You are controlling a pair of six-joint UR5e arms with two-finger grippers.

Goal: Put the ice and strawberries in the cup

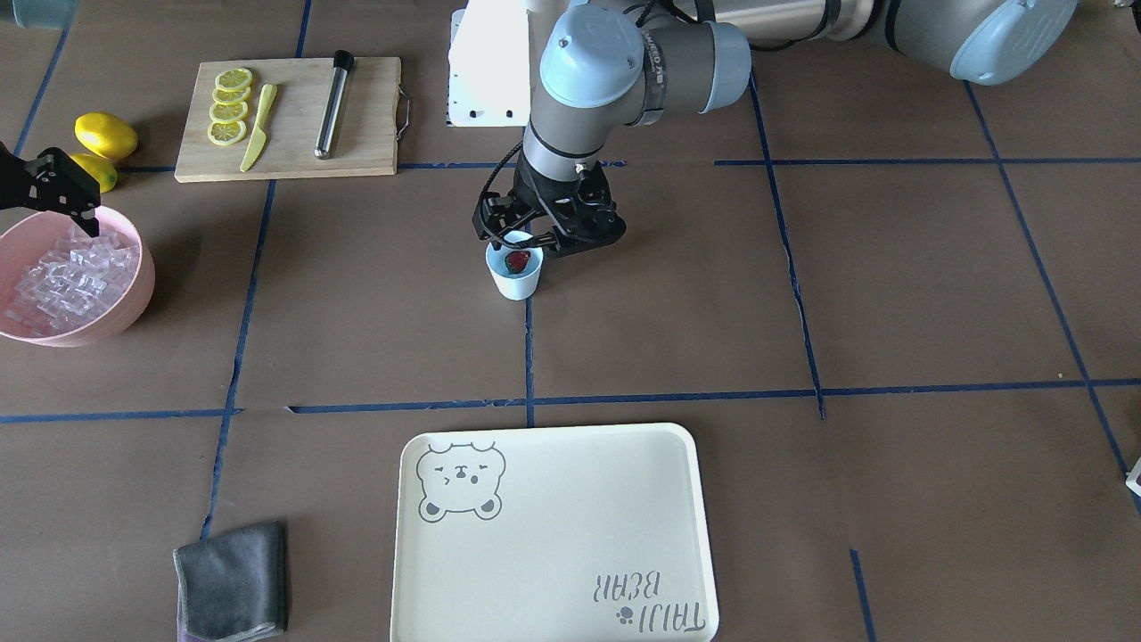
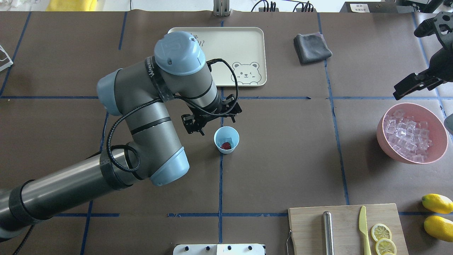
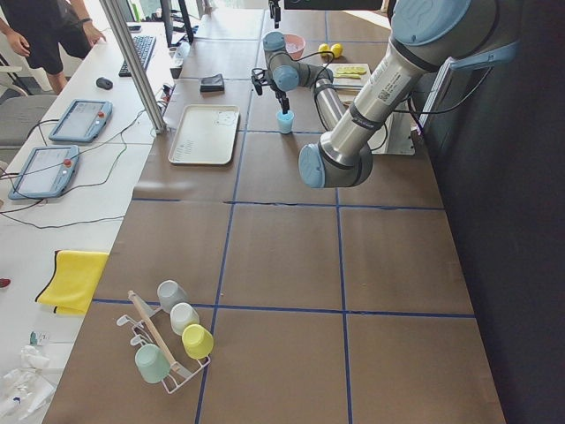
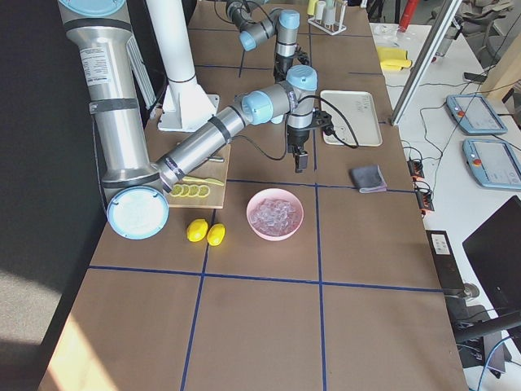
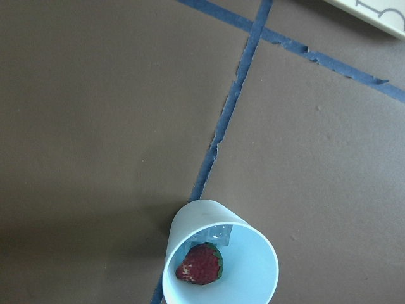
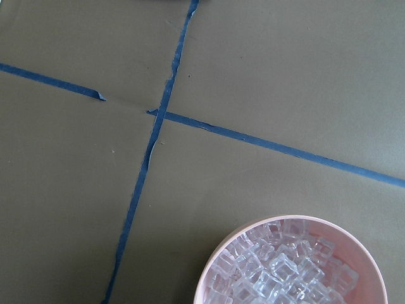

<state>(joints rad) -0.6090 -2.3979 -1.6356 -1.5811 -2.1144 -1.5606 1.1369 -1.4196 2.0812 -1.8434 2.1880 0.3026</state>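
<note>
Surface: brown paper-covered surface (image 1: 891, 294) crossed by blue tape lines.
Cup: small light-blue tapered plastic cup (image 1: 515, 285), upright on a blue tape line near the middle of the surface, between the cutting board side and the tray.
Strawberry: one small dark-red berry with a green cap (image 5: 199, 265) lies inside the cup at the bottom.
Ice in cup: the left wrist view shows one clear glassy cube (image 5: 219, 234) touching the berry, against the cup's inner wall.
Ice supply: many small clear cubes (image 1: 67, 276) are heaped in a large round pink bowl (image 1: 134, 308), well apart from the cup.
Left hand: black two-finger hand (image 2: 212, 120) hangs just above and beside the cup's rim, fingers spread wide, with nothing between them.
Right hand: black hand (image 1: 71, 201) is raised near the pink bowl's rim; I cannot tell how far its fingers are parted or whether it holds a cube.
Tray: cream rectangular tray with a bear drawing (image 1: 570, 535).
Cloth: folded grey cloth (image 1: 232, 580) near the tray.
Board: wooden cutting board (image 1: 294, 152) carrying lemon slices (image 1: 230, 105), a yellow plastic knife (image 1: 258, 127) and a metal rod (image 1: 334, 105).
Lemons: two whole yellow lemons (image 1: 105, 135) between board and bowl.
</note>
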